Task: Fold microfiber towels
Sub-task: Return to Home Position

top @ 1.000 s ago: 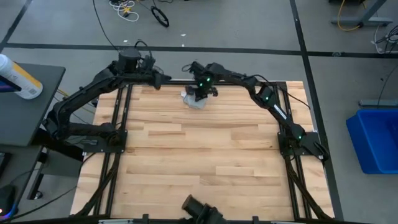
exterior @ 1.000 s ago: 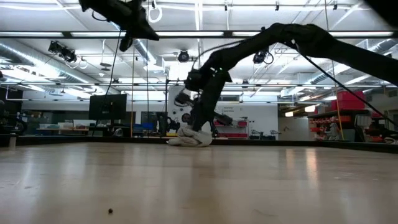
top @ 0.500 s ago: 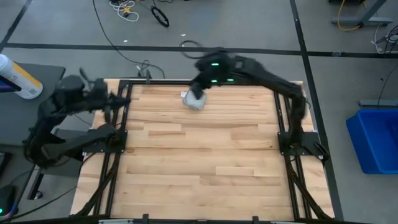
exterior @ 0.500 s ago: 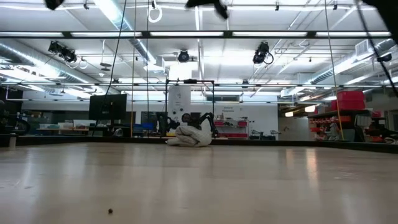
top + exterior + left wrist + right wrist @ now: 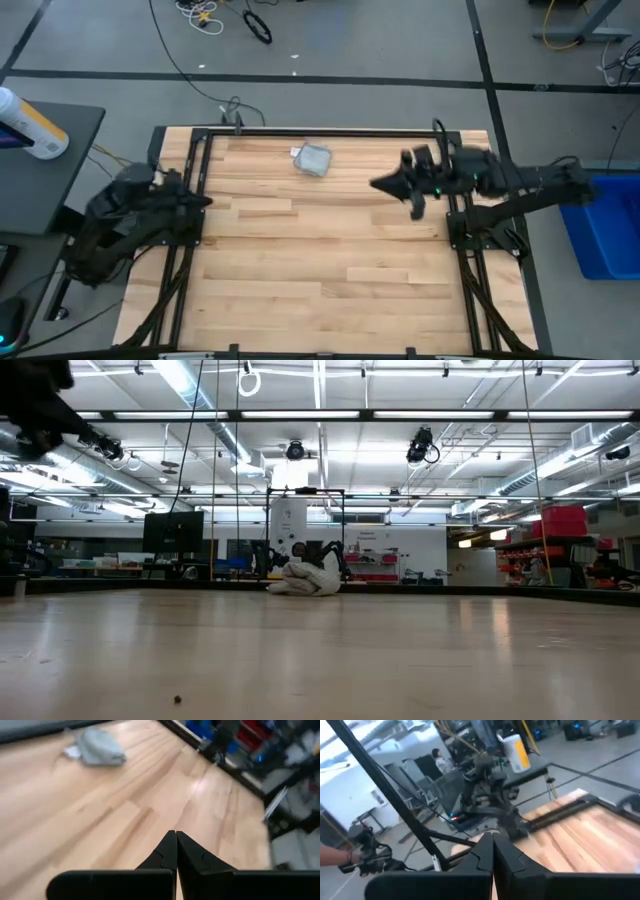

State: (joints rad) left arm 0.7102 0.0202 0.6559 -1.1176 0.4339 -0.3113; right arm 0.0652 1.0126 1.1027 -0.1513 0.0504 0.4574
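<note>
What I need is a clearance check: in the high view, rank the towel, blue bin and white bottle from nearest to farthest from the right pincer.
1. Towel, at the table's far edge, left of the right pincer.
2. Blue bin, on the floor right of the table.
3. White bottle, on the far-left side table.

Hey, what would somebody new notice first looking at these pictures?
The grey microfiber towel, a small bundle lying alone near the far edge of the wooden table, draws the eye first. Next come the two dark arms, both apart from it: the left gripper at the table's left edge and the right gripper over its right side, each with fingers shut on nothing.
</note>
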